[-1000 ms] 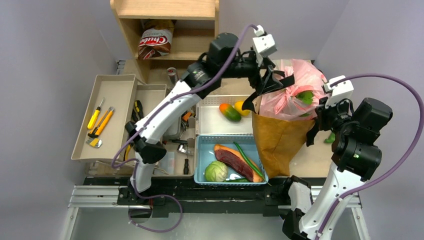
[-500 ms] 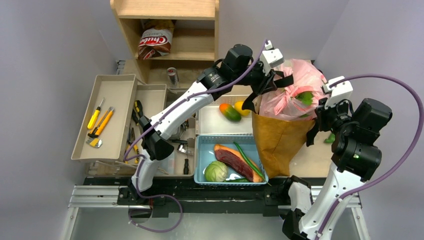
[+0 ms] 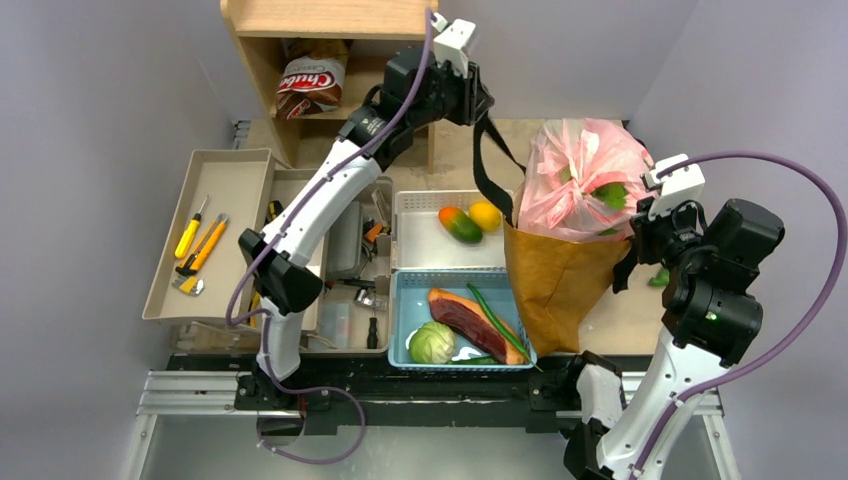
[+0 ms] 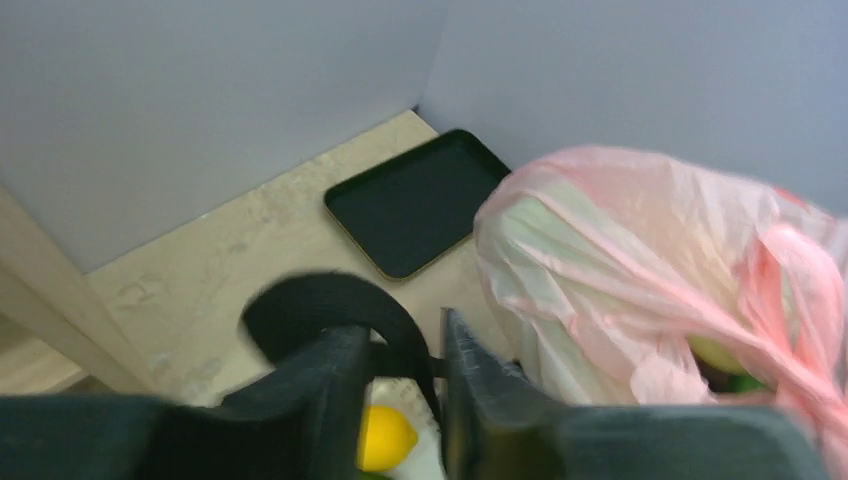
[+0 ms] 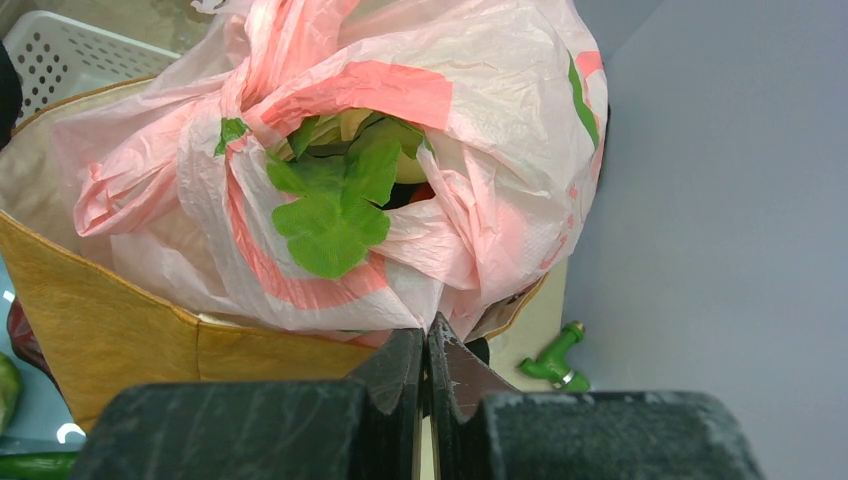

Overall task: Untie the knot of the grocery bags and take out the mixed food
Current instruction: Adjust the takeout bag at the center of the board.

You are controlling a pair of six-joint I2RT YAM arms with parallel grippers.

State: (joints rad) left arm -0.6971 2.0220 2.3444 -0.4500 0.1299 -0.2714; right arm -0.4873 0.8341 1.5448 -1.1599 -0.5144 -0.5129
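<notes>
Top external: left fingers (image 4: pixel 330 390) are slightly open around the slack black strap (image 4: pixel 300 305) of the paper bag (image 3: pixel 555 285).
Right fingers (image 5: pixel 395 375) are closed just under the pink bag (image 5: pixel 330 150).

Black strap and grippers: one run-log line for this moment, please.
left gripper: slightly open around black strap, strap slack | right gripper: shut at paper bag rim | pink bag: sitting in paper bag

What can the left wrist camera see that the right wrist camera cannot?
Only the left wrist view shows the dark tray on the table, a yellow fruit and the black strap between the fingers of the left gripper. Only the right wrist view shows the brown paper bag, a green leaf and the shut right gripper. Both show the pink plastic bag.
</notes>
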